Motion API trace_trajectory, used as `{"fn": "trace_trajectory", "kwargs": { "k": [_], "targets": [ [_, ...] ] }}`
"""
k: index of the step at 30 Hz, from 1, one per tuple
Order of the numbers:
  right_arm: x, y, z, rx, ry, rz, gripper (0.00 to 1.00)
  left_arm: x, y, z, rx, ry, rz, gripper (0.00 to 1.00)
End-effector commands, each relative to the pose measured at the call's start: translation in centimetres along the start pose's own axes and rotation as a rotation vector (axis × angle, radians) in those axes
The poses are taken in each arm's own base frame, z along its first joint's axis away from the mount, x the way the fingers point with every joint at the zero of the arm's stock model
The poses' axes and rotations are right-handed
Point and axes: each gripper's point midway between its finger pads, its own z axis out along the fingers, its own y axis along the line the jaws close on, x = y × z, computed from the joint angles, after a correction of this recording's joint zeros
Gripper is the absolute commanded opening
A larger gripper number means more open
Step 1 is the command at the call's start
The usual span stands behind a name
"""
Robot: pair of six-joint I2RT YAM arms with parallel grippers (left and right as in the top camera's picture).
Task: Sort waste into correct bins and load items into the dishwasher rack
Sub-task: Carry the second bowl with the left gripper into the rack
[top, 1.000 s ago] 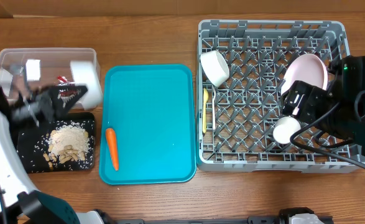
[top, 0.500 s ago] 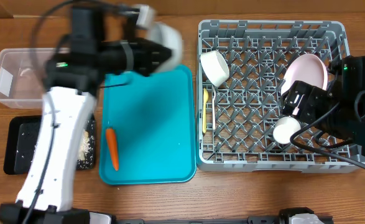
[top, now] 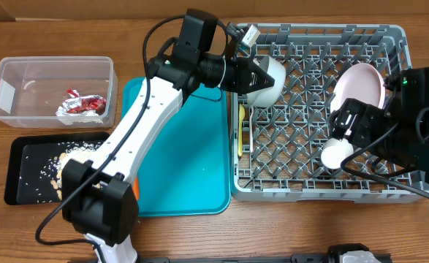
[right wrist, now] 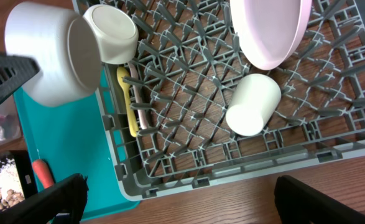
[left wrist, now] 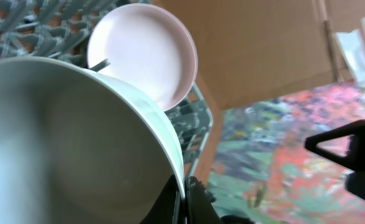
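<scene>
My left pincer (left wrist: 183, 190) is pinching the thin rim of a smooth, rounded white bowl (left wrist: 76, 137), hanging over the left edge of the grey pegged lattice rack (top: 316, 183), seemingly just beside 1 other bowl (right wrist: 110, 25). My right pincer (right wrist: 188, 202) is gaping wide, empty, above the rack.

Grey rack (top: 309, 191) — teal tray (top: 192, 161).
</scene>
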Motion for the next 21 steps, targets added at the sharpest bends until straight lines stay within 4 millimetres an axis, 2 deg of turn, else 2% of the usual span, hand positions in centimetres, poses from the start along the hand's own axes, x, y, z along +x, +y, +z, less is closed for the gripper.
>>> {"fn": "trace_trajectory", "kwargs": {
  "k": [1,6,8,11,15,19,21],
  "targets": [
    [-0.3,0.0,-0.5,-0.004,-0.025,0.002,1.0,0.1,-1.5,0.4,0.103,0.035,-0.057,0.04],
    [-0.3,-0.1,-0.5,-0.001,-0.026,0.002,1.0,-1.4,-2.2,0.2,0.099,-0.02,-0.073,0.04],
    [-0.3,-0.1,-0.5,-0.001,-0.025,0.002,1.0,-1.2,-2.0,0.1,0.031,-0.041,-0.091,0.04],
    [-0.1,-0.1,-0.5,0.002,-0.019,0.002,1.0,0.4,-1.3,-0.4,-0.124,-0.041,-0.115,0.04],
    [0.1,-0.3,-0.5,0.007,-0.009,0.003,1.0,2.7,-0.9,-2.1,-0.301,-0.031,-0.134,0.04],
    [0.2,-0.3,-0.5,0.009,-0.005,0.003,1.0,3.5,-3.0,-2.1,-0.268,-0.046,-0.116,0.04],
    [0.2,-0.3,-0.5,0.009,-0.004,0.003,1.0,4.7,-3.3,-1.5,-0.259,-0.037,-0.159,0.04]
  ]
}}
